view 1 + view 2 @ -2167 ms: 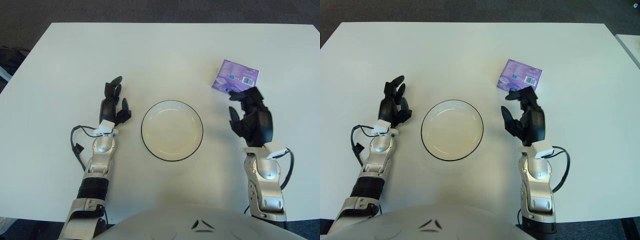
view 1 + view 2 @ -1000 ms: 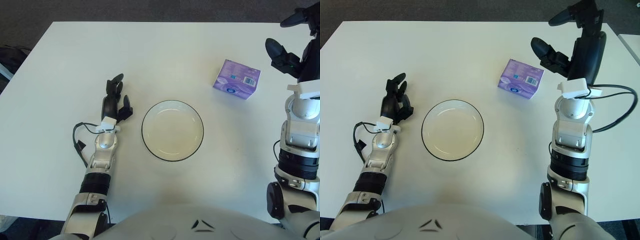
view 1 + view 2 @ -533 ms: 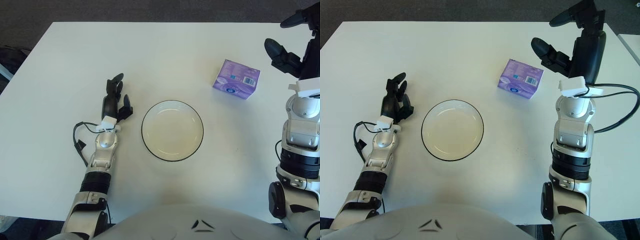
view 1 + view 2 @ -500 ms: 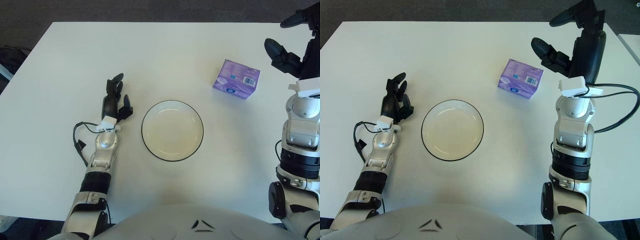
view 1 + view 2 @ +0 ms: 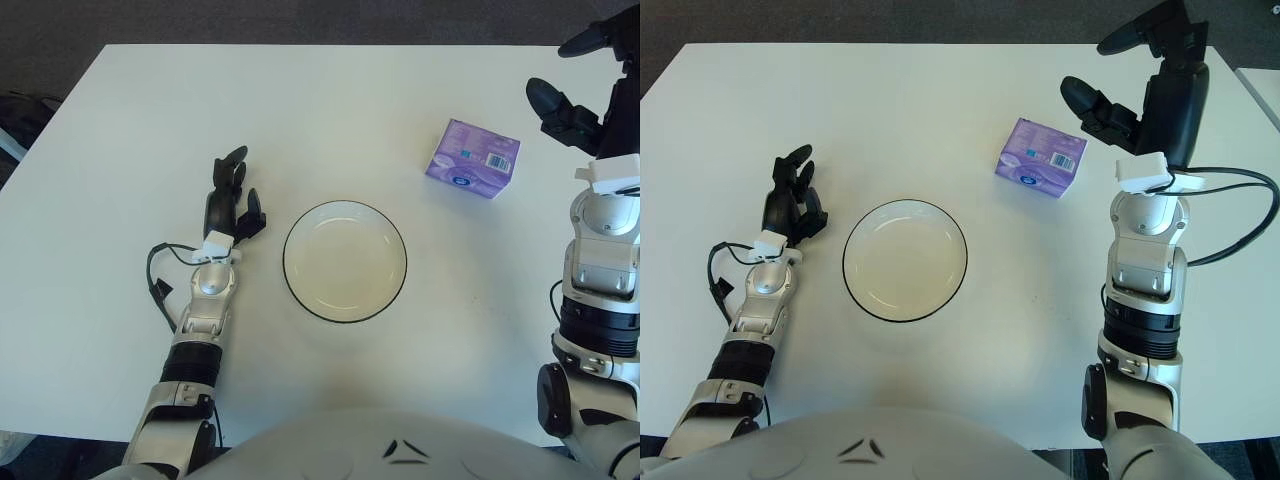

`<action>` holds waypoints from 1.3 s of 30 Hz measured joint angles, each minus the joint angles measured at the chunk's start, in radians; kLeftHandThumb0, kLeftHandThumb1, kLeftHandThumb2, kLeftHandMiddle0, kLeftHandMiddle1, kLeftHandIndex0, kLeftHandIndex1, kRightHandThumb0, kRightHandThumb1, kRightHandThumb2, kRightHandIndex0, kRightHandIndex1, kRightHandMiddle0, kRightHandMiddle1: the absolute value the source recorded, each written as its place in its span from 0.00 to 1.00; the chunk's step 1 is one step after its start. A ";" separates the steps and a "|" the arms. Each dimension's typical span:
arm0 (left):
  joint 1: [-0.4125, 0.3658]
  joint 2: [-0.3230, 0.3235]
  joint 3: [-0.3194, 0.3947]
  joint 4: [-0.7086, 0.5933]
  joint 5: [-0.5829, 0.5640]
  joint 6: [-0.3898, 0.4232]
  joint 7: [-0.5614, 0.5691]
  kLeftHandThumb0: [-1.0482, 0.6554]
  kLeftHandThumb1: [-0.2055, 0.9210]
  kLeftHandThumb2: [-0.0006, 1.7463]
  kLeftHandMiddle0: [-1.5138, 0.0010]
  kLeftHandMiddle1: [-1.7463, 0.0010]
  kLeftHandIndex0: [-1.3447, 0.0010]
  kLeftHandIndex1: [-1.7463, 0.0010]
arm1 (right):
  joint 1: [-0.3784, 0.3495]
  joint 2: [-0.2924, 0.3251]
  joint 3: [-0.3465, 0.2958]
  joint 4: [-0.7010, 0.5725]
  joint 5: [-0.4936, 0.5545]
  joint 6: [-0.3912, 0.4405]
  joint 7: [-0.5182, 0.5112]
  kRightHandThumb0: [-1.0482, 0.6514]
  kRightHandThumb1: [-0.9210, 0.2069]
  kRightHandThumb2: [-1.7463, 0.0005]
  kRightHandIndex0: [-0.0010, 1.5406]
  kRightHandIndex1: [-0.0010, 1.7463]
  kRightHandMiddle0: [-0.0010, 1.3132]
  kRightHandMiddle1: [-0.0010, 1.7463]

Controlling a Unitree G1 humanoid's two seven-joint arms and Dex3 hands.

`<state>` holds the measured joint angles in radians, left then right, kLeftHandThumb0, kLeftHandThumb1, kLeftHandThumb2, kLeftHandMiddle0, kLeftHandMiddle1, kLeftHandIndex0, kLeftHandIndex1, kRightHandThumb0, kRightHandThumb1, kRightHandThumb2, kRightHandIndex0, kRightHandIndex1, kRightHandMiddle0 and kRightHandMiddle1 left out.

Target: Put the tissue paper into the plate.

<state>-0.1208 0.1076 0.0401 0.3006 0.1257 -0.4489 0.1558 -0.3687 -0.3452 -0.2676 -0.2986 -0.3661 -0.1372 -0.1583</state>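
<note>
1. Right eye view showed the right hand (image 5: 1140,85) raised above the table's far right side, its fingers (image 5: 1092,105) partly open and holding nothing, the thumb apart from the other two.
2. Just left of and below those fingertips lay the tissue paper (image 5: 1040,158), a small purple pack, flat on the white table (image 5: 940,100) and not touched by the hand.
3. The plate (image 5: 905,260) stood empty near the table's middle, well apart from the pack.
4. The left hand (image 5: 790,205) showed left of the plate, fingers loosely extended, holding nothing.
5. The pack looked light and soft, with a slick wrapper likely to dent or slip; gripping across its two longer side edges, thumb opposing fingers, seemed the safest hold.
</note>
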 measured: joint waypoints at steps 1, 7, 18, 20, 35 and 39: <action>0.000 0.000 0.000 0.000 0.000 0.000 0.000 0.20 1.00 0.50 0.75 1.00 1.00 0.56 | 0.000 0.000 0.000 0.000 0.000 0.000 0.000 0.41 0.00 0.76 0.13 0.63 0.22 0.94; 0.000 0.000 0.000 0.001 0.000 0.000 0.000 0.20 1.00 0.50 0.75 1.00 1.00 0.56 | 0.000 0.000 0.000 0.000 0.000 0.000 0.000 0.41 0.00 0.76 0.13 0.63 0.22 0.94; -0.006 0.009 0.003 -0.017 0.000 0.003 0.000 0.20 1.00 0.50 0.75 1.00 1.00 0.55 | -0.053 -0.055 0.060 0.044 -0.134 0.083 0.100 0.09 0.00 0.82 0.03 0.13 0.05 0.20; -0.011 0.009 0.001 -0.024 0.000 0.002 0.000 0.20 1.00 0.50 0.75 1.00 1.00 0.55 | -0.094 -0.103 0.103 0.079 -0.216 0.144 0.186 0.04 0.00 0.83 0.01 0.07 0.02 0.10; -0.009 0.001 -0.004 -0.006 0.000 0.000 0.000 0.20 1.00 0.50 0.75 1.00 1.00 0.55 | -0.350 -0.310 0.412 0.266 -0.642 0.419 0.672 0.00 0.00 0.91 0.00 0.00 0.00 0.00; -0.011 0.001 -0.004 0.003 0.001 0.000 0.000 0.20 1.00 0.50 0.75 1.00 1.00 0.55 | -0.355 -0.323 0.431 0.290 -0.647 0.418 0.672 0.00 0.00 0.91 0.00 0.00 0.00 0.00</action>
<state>-0.1315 0.1089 0.0365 0.3034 0.1266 -0.4489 0.1559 -0.7239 -0.6678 0.1629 -0.0084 -1.0135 0.2811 0.5142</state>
